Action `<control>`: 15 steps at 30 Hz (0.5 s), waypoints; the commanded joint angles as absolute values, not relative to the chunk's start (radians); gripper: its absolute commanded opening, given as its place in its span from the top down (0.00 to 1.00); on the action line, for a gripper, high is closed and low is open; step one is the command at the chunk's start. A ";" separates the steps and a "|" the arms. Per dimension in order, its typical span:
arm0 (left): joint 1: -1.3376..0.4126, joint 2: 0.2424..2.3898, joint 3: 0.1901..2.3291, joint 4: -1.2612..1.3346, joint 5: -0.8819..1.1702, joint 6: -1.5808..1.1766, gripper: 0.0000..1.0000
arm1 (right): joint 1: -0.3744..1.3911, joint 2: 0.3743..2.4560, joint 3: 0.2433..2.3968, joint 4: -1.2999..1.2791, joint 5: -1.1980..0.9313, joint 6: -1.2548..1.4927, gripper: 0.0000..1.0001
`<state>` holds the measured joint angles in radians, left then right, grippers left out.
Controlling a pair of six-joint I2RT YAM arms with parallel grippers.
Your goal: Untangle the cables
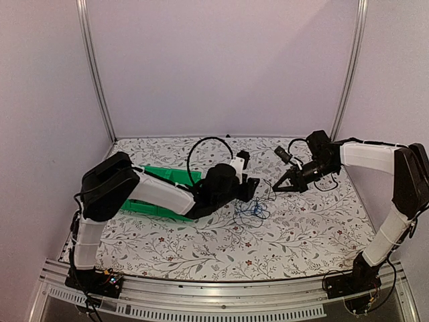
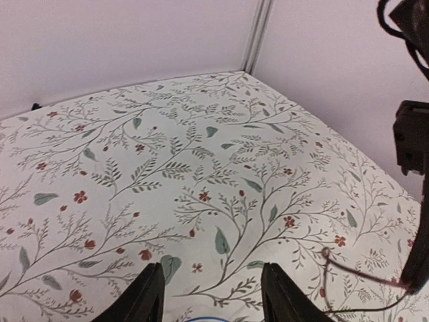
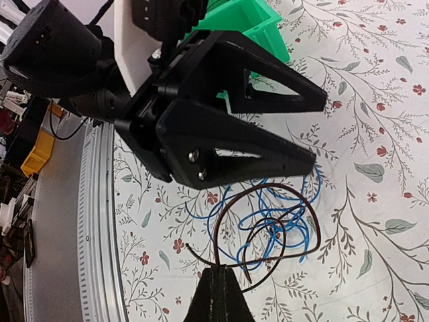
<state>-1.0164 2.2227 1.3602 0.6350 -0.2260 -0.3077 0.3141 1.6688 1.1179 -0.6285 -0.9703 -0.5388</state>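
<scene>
While the left wrist view shows flowered bench (image 2: 201,134) and a bit of blue cable between the spread jaws of the left gripper (image 2: 212,298), the right wrist view shows the cables (image 3: 275,228) snarled beneath that gripper. The right gripper (image 3: 216,276), arm bent inward and low, is pinched closed on a dark strand.

We see the cables (image 3: 268,228) as a small, loose snarl near the middle of the floral worktop (image 3: 375,134). A thin blue wire is coiled in several overlapping loops, and a thin dark wire sweeps one wide loop around it. Most of the snarl lies flat. Two runs of the dark wire converge at the tip of the right claw (image 3: 216,272), apparently pinched there.
</scene>
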 commanded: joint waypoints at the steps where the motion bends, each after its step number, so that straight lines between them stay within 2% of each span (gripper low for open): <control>1: -1.007 2.033 1.203 0.519 -0.469 -0.464 0.47 | 0.312 1.637 1.115 -0.627 -0.963 -0.544 1.00; 3: -1.009 1.969 1.129 0.567 -0.378 -0.481 0.43 | 0.313 1.638 1.115 -0.624 -0.957 -0.544 1.00; 6: -1.009 1.933 1.114 0.578 -0.169 -0.565 0.42 | 0.313 1.633 1.110 -0.615 -0.939 -0.542 1.00; 10: -1.009 1.989 1.185 0.585 0.067 -0.740 0.44 | 0.314 1.627 1.107 -0.604 -0.911 -0.540 1.00; 15: -1.003 2.106 1.305 0.602 0.202 -0.962 0.43 | 0.314 1.597 1.094 -0.584 -0.885 -0.538 1.00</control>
